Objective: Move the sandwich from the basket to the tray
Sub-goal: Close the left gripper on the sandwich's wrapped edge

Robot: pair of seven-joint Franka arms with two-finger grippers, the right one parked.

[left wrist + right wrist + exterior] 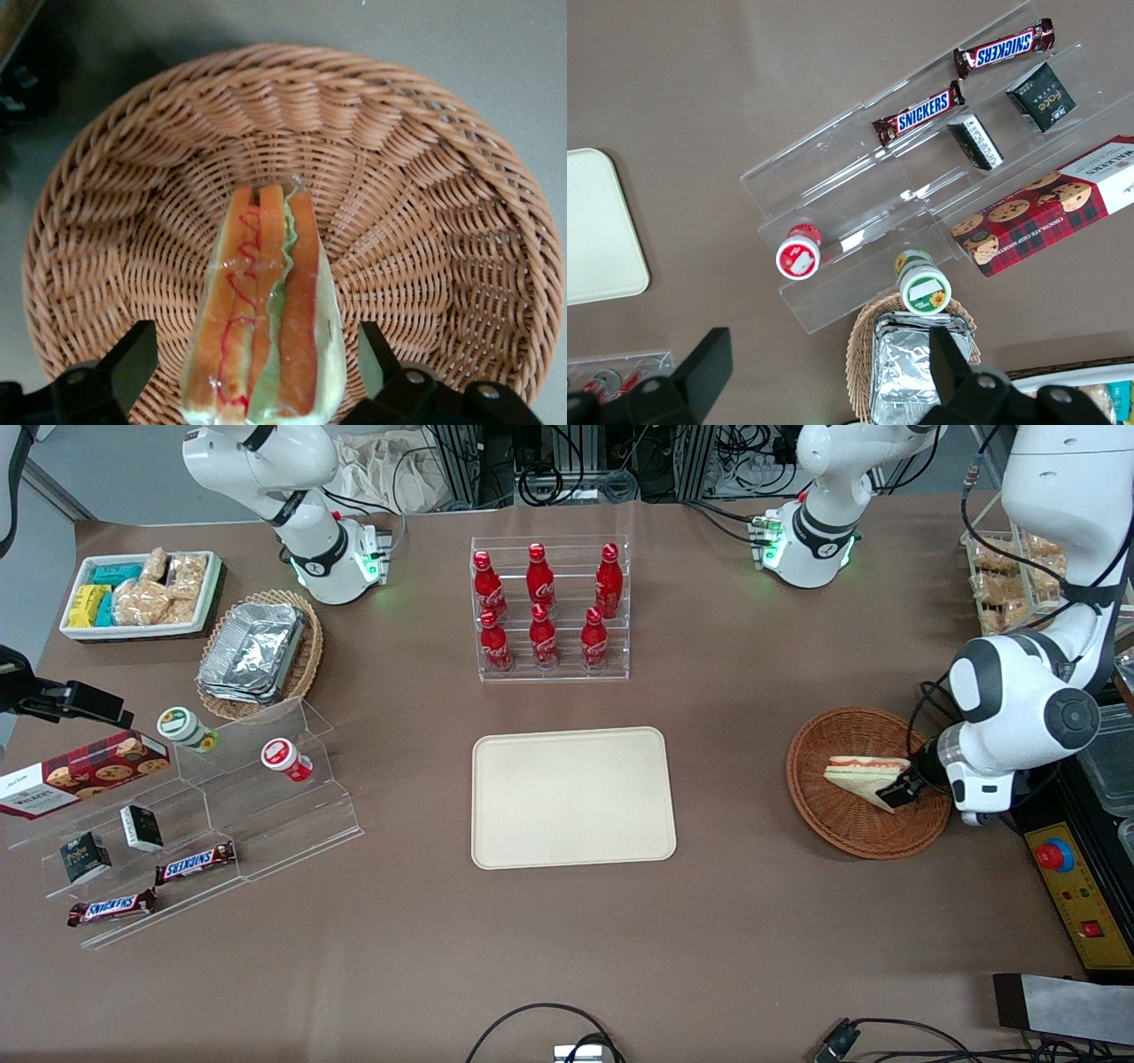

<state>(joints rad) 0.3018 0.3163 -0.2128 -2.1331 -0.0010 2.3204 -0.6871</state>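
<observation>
The sandwich, a pale wedge with red-orange and green filling, lies in the round reddish-brown wicker basket toward the working arm's end of the table. My left gripper is above the basket at the sandwich's corner. In the left wrist view the gripper is open, with one black finger on each side of the sandwich and a small gap at both sides, over the basket's weave. The cream-beige tray lies flat at the table's middle and also shows in the right wrist view.
A clear rack of red cola bottles stands farther from the front camera than the tray. A control box with a red button lies beside the basket. A clear stepped snack stand, a foil-container basket and a white snack bin are toward the parked arm's end.
</observation>
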